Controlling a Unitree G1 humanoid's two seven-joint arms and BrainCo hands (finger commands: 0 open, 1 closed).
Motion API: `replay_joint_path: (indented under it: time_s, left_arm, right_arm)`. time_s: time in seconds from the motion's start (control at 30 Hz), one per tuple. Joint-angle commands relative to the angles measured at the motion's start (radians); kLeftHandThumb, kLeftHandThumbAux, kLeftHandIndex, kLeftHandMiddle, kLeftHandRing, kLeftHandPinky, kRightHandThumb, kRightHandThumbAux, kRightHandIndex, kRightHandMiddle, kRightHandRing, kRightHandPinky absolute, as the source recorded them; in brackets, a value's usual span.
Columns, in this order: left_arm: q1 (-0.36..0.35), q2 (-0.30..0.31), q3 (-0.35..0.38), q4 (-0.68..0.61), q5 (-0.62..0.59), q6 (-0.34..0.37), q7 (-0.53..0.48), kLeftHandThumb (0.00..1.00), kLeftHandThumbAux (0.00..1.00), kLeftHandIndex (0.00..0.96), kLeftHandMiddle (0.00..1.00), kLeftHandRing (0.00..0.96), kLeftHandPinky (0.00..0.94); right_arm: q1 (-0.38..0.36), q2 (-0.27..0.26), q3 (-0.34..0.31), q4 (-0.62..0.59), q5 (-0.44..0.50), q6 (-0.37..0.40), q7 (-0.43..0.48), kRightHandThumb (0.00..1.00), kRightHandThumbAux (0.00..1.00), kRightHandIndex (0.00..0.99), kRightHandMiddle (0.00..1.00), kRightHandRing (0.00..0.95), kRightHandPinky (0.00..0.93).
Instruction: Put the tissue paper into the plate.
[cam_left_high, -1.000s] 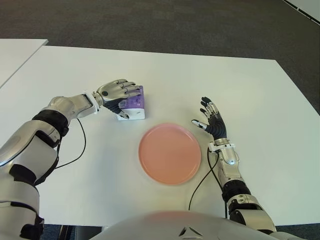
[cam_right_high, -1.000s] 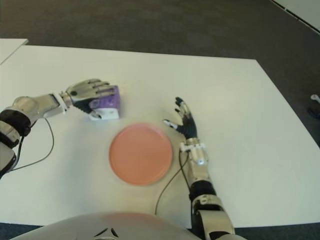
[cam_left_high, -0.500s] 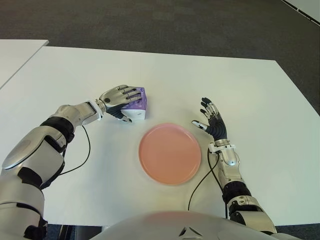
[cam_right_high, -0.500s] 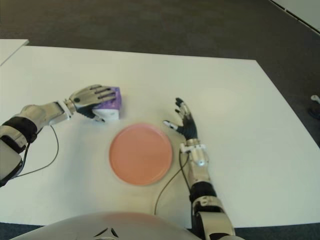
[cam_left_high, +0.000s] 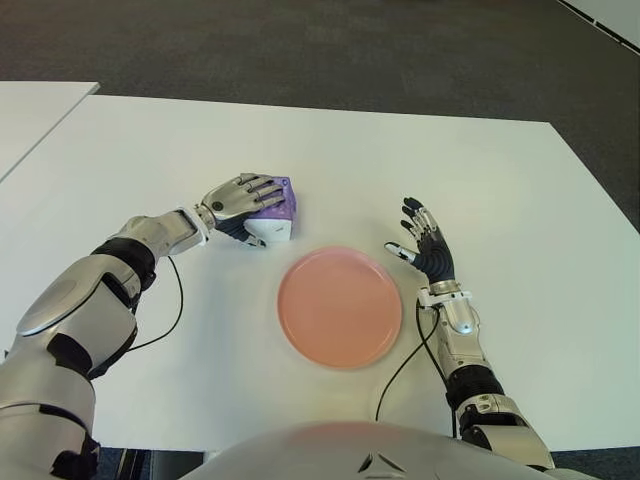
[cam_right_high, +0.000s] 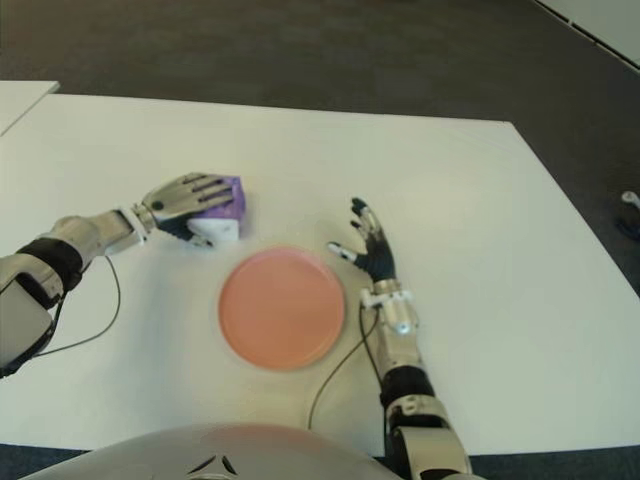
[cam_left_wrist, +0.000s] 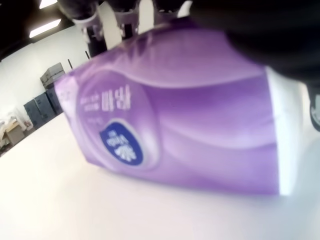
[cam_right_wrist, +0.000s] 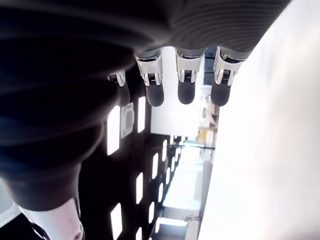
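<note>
Tissue pack: a purple and white tissue paper pack (cam_left_high: 271, 212) sits on the white desk (cam_left_high: 500, 180), in the left half, nearer the middle than the left edge, just beyond the plate's far-left rim and apart from it; the left wrist view shows its purple printed face with a blue oval logo and a white end panel, its lower edge meeting the desk
Left hand: the left hand (cam_left_high: 240, 197) lies over the top of the tissue pack, reaching in from the left side of the desk
Left fingers: the fingers (cam_left_high: 262, 186) are draped across the pack's top and spread open, the thumb at the near side, not clamped on the pack
Plate: a round pink plate (cam_left_high: 340, 307) lies flat near the middle of the desk's near edge, between the two hands, with nothing on it
Right hand: the right hand (cam_left_high: 428, 250) shows just to the right of the plate's far-right rim, palm left-facing and pointing to the far edge
Right fingers: spread apart and straight, holding nothing; the right wrist view shows four fingertips (cam_right_wrist: 186, 82) in a row with gaps between them
Cables: a thin black cable (cam_left_high: 402, 368) runs from the right wrist toward the near edge, another from the left forearm
</note>
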Motion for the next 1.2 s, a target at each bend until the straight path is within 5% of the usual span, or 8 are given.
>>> replay_joint_path:
  time_s: [0.03,0.77,0.97,1.1,1.2]
  left_arm:
    - [0.080,-0.023,-0.061,0.045,0.049,0.008,-0.045,0.020,0.288,0.000,0.000,0.000,0.000]
    - [0.076,-0.026,-0.104,0.061,0.068,0.084,0.067,0.010,0.263,0.000,0.000,0.000,0.000]
    - [0.061,-0.027,-0.133,0.067,0.090,0.120,0.117,0.017,0.304,0.000,0.000,0.000,0.000]
    - [0.050,-0.036,-0.164,0.081,0.120,0.170,0.206,0.027,0.433,0.000,0.022,0.000,0.007]
    - [0.044,-0.049,-0.185,0.102,0.143,0.218,0.324,0.153,0.602,0.154,0.323,0.323,0.330]
  right_arm:
    - [0.114,0.004,0.006,0.079,-0.015,0.008,0.010,0.000,0.776,0.000,0.000,0.000,0.000]
    - [0.108,-0.005,0.002,0.083,-0.014,0.012,0.023,0.000,0.776,0.000,0.000,0.000,0.000]
    - [0.106,-0.003,0.002,0.083,-0.017,0.015,0.018,0.000,0.773,0.000,0.000,0.000,0.000]
    - [0.106,-0.005,0.002,0.082,-0.018,0.015,0.016,0.000,0.772,0.000,0.000,0.000,0.000]
    - [0.105,-0.005,0.001,0.085,-0.017,0.014,0.017,0.000,0.773,0.000,0.000,0.000,0.000]
